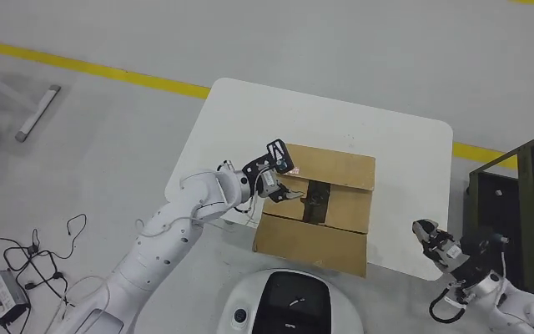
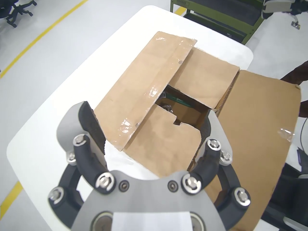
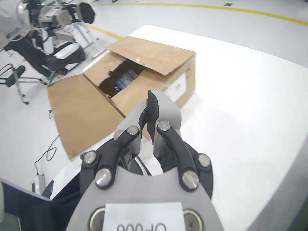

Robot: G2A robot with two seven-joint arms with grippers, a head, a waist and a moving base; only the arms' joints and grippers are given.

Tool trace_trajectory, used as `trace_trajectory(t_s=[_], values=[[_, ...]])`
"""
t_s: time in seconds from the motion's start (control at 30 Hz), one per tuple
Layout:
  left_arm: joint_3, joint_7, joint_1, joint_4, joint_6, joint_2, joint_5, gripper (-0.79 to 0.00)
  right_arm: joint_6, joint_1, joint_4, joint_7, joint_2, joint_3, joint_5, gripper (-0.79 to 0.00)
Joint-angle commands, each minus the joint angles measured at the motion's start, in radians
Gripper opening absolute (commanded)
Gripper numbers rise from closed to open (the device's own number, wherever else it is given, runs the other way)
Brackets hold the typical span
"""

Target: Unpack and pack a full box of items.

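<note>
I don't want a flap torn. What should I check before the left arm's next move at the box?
1. Left gripper fingers open: ok.
2. Left gripper over the end flap of the cardboard box: ok.
3. Fingers touching that flap: cannot tell.
4. Opening uncovered: not ok, flaps partly cover it.
5. Right gripper apart from the box: ok, shut.
6. Items inside recognisable: cannot tell.

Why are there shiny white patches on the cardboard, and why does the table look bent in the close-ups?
Left wrist view: light glares off clear tape on the cardboard box flap, and the wide lens bows the table edge. Right wrist view: the same bowing, with a faint shadow beside the box. Top view: the yellow floor line looks straight.
</note>
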Motion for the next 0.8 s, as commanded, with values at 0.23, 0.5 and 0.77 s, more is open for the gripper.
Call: trace_trajectory(t_s=[0.23,0.5,0.77], values=[[0.0,0.001,0.0,0.001,0.0,0.0,-0.002,0.0,0.349,0.029,0.045,0.014,-0.026,-0.06,0.041,-0.785],[0.0,0.001,0.0,0.001,0.0,0.0,-0.002,0.0,0.635,0.17,0.076,0.034,-0.053,-0.199,-0.053,-0.785],[0.041,0.042,-0.013,0.02,0.018,-0.003,0.151,0.0,0.535,0.191,0.101,0.014,-0.058,-0.235,-0.078,-0.785]])
